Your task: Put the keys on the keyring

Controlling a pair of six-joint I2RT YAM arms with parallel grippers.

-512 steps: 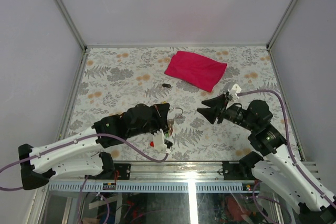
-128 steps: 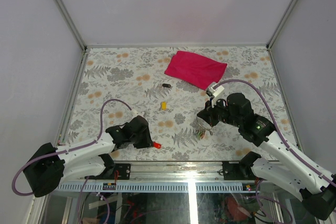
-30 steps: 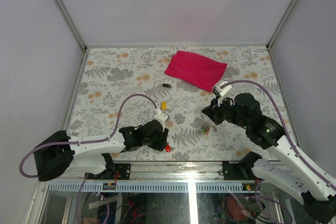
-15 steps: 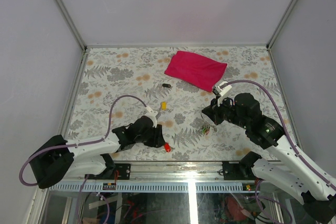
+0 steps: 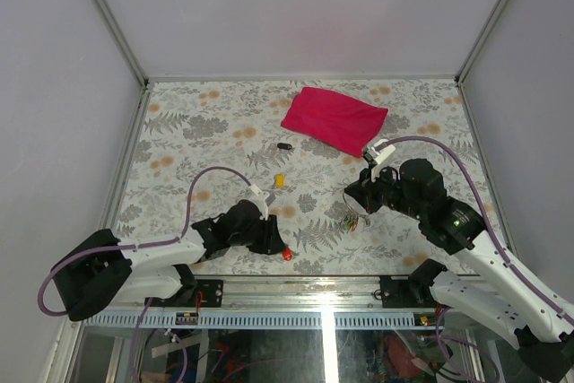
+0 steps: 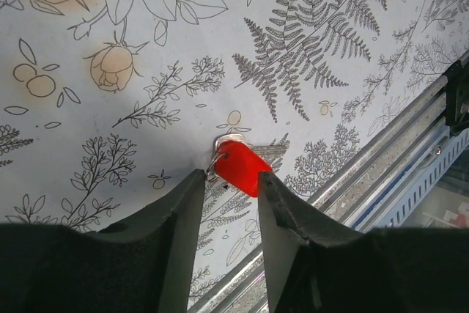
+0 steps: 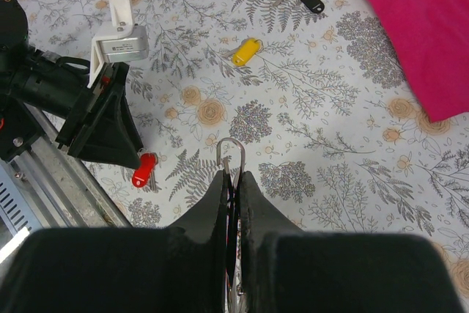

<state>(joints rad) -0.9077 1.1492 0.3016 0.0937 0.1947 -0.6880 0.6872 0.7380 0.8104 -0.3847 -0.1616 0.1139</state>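
Observation:
A red key (image 5: 287, 255) (image 6: 242, 166) lies on the flowered table near the front edge. My left gripper (image 5: 278, 246) (image 6: 231, 177) is low over it and open, its fingertips on either side of the red head; a gap shows on the left side. A yellow key (image 5: 279, 181) (image 7: 245, 51) lies farther back. My right gripper (image 5: 355, 204) (image 7: 232, 175) is shut on the keyring (image 7: 231, 153), whose silver loop sticks out past the fingertips. Its bunch of coloured keys (image 5: 351, 219) hangs below, above the table.
A magenta cloth (image 5: 334, 119) (image 7: 418, 27) lies at the back right. A small black key (image 5: 284, 145) (image 7: 311, 0) sits left of it. The metal rail (image 5: 323, 286) (image 6: 410, 144) runs along the table's near edge, right in front of the red key.
My left wrist has come well down and its jaws have opened a little around the red key. The right arm has come down a little, turned and shut on the keyring.

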